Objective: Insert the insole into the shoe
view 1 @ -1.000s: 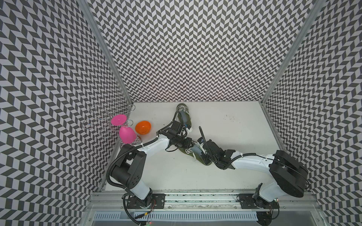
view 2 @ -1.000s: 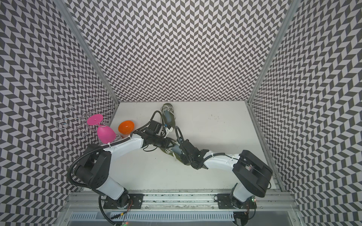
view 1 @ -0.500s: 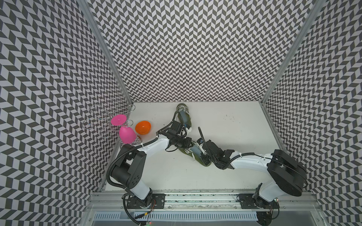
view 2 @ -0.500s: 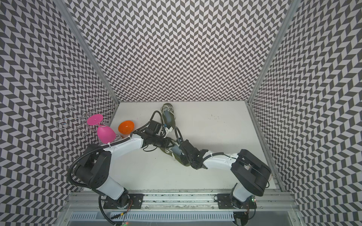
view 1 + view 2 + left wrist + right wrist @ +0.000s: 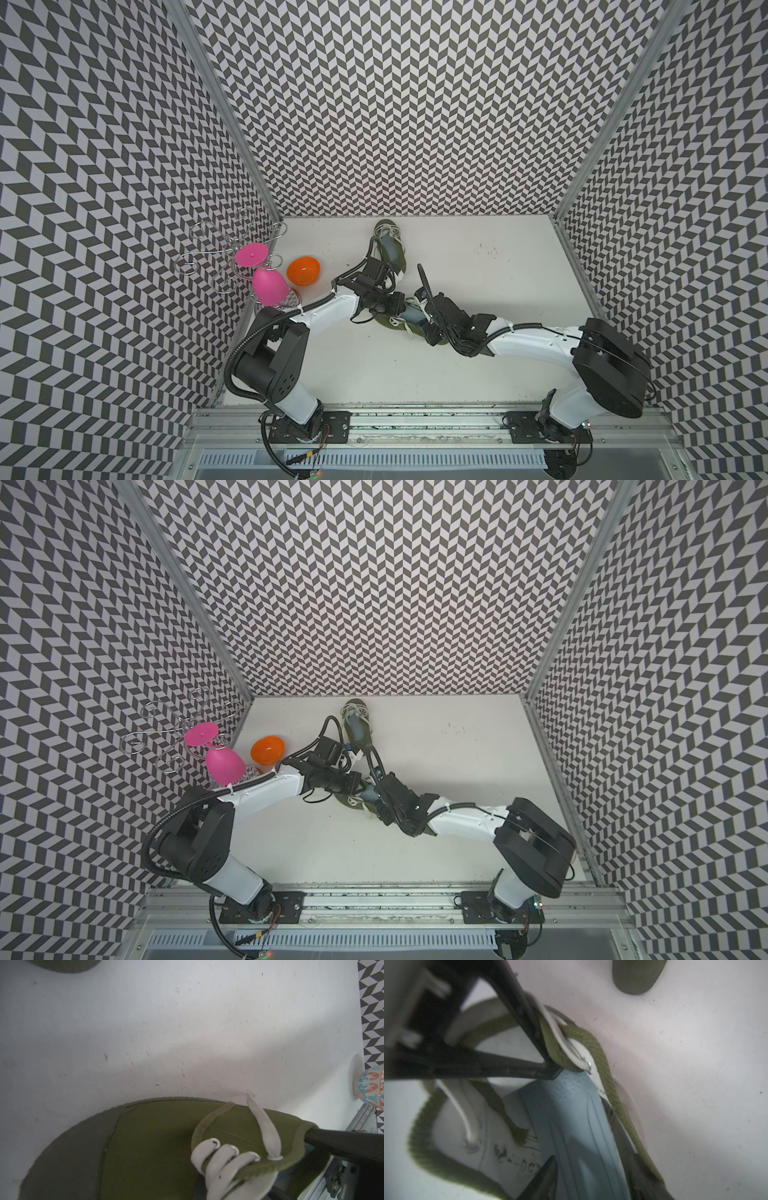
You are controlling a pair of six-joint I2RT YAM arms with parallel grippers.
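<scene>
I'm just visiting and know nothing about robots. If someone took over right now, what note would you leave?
Left gripper: shut on the laced edge of the shoe.
Right gripper: open, fingers either side of the insole.
Done: the insole's front end is inside the shoe, which lies between the grippers.
Left: the rear end seems not yet seated; press it down flat.

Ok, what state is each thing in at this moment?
Near shoe: on the table, laced edge gripped.
Insole: partly inside the near shoe.
Left pincer: shut on the near shoe's laced edge.
Right pincer: open, astride the insole.
Far shoe: upright, second insole inside.
Orange bowl: upright, empty.
Pink glass: hanging upside down on wire rack.
</scene>
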